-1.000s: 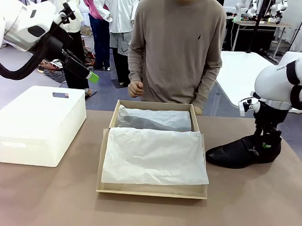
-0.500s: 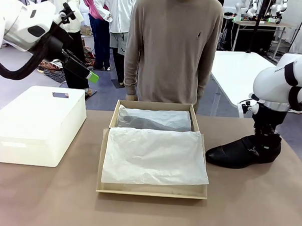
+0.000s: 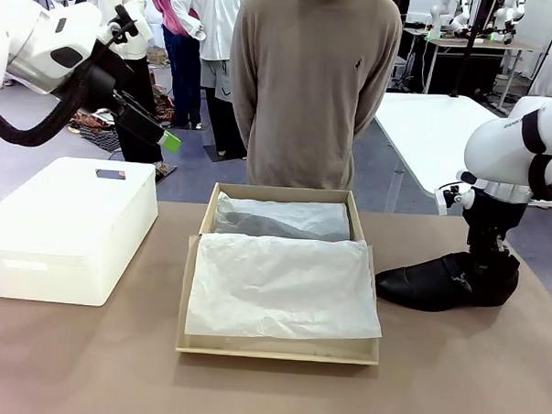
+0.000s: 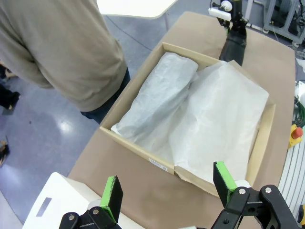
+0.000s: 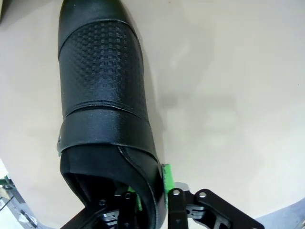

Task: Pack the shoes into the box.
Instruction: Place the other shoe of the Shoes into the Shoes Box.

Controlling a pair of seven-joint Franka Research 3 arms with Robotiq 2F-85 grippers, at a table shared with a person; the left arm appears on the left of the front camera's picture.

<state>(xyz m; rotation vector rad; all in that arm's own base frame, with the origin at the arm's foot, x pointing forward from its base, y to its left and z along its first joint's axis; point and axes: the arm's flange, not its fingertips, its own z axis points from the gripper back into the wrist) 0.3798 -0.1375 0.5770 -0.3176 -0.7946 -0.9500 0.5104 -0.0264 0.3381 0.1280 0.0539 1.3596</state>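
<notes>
Looking like a robotics lab, showing a white jointed robot arm [image 3: 45,46] over a brown-topped work table [image 3: 86,364], a red emergency-stop button on a yellow base [image 4: 296,132] beside it, and a plain white table [image 3: 440,127] on glossy grey-blue floor [image 3: 40,151].

The right hand [image 5: 152,192] pinches the shoe [image 5: 102,81] by its rim

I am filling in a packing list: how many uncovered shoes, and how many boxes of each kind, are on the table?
black shoe: 1
tan cardboard box: 1
white plastic box: 1
Total: 3
</notes>
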